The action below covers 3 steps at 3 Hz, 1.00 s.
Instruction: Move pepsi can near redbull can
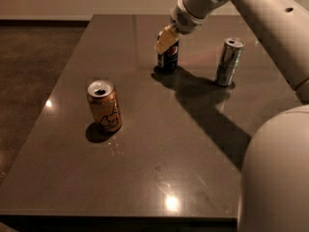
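The pepsi can, dark blue with a round logo, stands on the dark table at the back centre. My gripper is right at the can's top, covering its upper part. The arm comes in from the upper right. The redbull can, slim and silver-grey, stands upright about a can's height to the right of the pepsi can. The two cans are apart.
An open orange-gold can stands on the left part of the table. My white arm and body fill the right side of the view. The table's left edge borders a darker floor.
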{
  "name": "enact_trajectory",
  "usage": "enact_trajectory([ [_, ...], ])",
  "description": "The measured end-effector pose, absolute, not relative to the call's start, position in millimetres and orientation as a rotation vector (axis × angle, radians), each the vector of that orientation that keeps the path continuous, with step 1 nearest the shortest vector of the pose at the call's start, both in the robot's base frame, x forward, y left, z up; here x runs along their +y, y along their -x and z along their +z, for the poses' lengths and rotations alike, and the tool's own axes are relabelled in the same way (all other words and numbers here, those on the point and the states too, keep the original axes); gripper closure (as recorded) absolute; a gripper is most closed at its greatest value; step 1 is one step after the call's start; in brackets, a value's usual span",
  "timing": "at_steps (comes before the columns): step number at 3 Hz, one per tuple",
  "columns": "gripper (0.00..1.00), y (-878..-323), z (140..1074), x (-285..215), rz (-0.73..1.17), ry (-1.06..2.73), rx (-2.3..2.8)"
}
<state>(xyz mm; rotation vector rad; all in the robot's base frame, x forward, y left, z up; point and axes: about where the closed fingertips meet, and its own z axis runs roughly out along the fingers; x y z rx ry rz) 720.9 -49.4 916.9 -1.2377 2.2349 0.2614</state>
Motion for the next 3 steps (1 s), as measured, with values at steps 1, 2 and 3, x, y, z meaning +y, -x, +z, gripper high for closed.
enact_trajectory([
  [1,0.87,-719.4,924.3,-61.7,0.231,1.243,2.236],
  [2,1.00,-718.6,931.0,-82.0,0.191,1.233,2.251],
  [3,1.00,-719.1,932.9,-103.2,0.175,1.209,2.274],
])
